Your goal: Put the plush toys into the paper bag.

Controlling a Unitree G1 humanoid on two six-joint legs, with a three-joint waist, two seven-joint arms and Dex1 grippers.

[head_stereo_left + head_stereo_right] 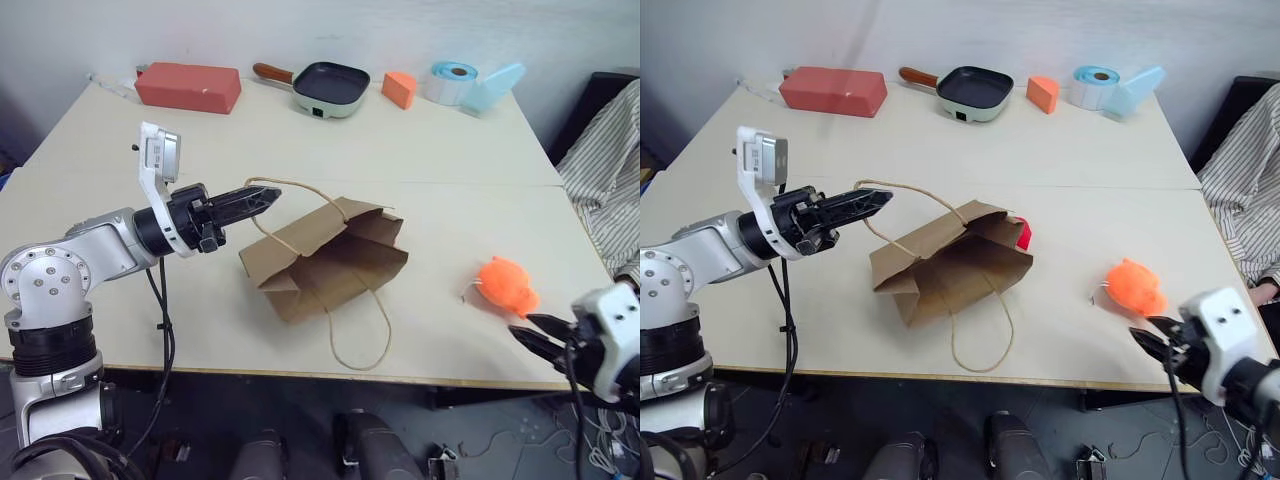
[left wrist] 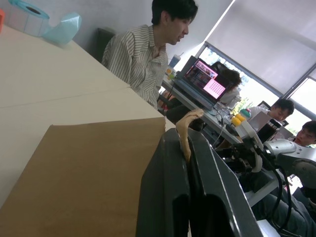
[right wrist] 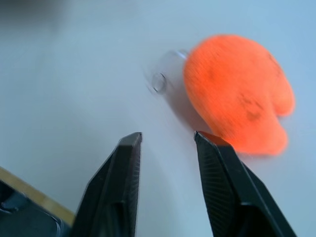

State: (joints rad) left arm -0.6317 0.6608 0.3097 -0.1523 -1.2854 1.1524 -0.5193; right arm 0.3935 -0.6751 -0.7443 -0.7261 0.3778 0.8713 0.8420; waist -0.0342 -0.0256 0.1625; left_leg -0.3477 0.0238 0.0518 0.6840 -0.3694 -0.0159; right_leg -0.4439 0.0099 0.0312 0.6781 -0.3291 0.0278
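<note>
Your right gripper (image 3: 165,140) stands part open with nothing between its fingers, low over the table (image 1: 450,150) edge, and the orange plush toy (image 1: 507,285) lies just ahead of it and slightly toward the far side, near but not touching. In the right wrist view the toy sits off the right finger's tip rather than centred in the gap, so the coming move turns on shifting the gap across onto it before you close. The toy's longer side looks to run roughly across the fingers' line, though that view is soft and I would not swear to it.

Your left gripper (image 1: 262,200) is closed on a cord handle (image 1: 300,187) of the paper bag (image 1: 325,262), pinching the loop and holding it up off the bag's mouth. The bag lies on its side just beyond those fingertips, mouth toward the near right. A bit of red shows past the bag's right side, likely the red plush toy still outside.

Your right arm is by far the nearer to the orange toy; the left is well apart from it and busy.

No brand, label or writing is readable on the bag or the toys
</note>
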